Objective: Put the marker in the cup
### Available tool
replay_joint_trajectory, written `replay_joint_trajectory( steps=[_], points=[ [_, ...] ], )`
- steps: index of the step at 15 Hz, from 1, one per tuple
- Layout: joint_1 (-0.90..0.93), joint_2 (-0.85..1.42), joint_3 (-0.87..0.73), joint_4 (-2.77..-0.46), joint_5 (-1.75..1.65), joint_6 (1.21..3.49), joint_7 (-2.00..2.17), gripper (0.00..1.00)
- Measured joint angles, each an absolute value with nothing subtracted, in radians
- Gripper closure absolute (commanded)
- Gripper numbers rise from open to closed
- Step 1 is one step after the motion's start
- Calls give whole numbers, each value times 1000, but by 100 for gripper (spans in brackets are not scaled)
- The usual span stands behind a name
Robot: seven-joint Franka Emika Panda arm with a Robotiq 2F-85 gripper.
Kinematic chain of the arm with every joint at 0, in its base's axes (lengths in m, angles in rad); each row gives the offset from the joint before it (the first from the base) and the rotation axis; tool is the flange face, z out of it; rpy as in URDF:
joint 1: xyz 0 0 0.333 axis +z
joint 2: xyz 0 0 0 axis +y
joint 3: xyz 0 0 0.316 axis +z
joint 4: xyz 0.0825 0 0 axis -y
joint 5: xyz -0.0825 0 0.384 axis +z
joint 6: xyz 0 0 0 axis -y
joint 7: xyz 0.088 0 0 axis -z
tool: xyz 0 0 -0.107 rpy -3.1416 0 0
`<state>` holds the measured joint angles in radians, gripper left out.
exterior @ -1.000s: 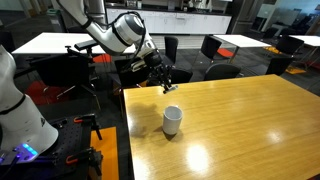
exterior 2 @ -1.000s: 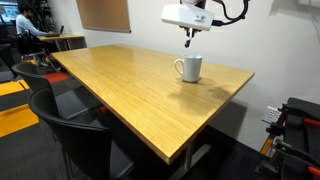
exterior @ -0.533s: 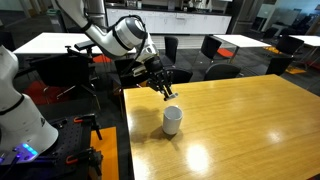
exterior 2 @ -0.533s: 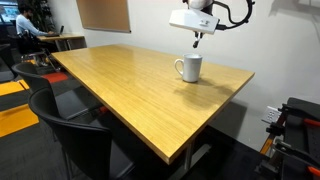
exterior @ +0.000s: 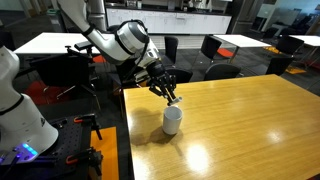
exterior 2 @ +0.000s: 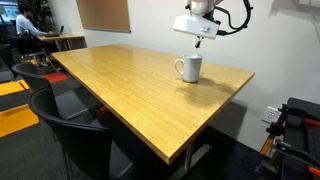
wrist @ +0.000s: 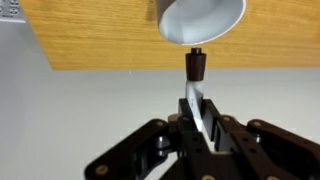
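Wrist view: the gripper (wrist: pixel 203 128) is clamped on the marker (wrist: pixel 196 70), tip near the cup (wrist: pixel 200 18) rim. Dropped off-centre, it could strike the rim and tumble onto the table (wrist: pixel 100 40).

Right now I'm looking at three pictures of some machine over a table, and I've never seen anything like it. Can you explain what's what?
It is a robot arm with a two-fingered gripper at its end. Two pictures come from cameras standing in the room, showing the wooden table from different sides. The third comes from a camera on the arm's wrist, looking along the fingers. On the table stands a white cup. The gripper is shut on a marker, whose dark tip points at the cup's opening.
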<state>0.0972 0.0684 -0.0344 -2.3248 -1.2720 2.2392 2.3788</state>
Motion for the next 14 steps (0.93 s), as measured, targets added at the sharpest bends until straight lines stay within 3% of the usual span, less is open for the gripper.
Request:
replay_joint_trajectory(
  steps=[13, 14],
  points=[
    [87, 210, -19, -2254, -1453, 2241, 2443, 95],
    [86, 220, -18, -2247, -1456, 2241, 2443, 57]
  ],
)
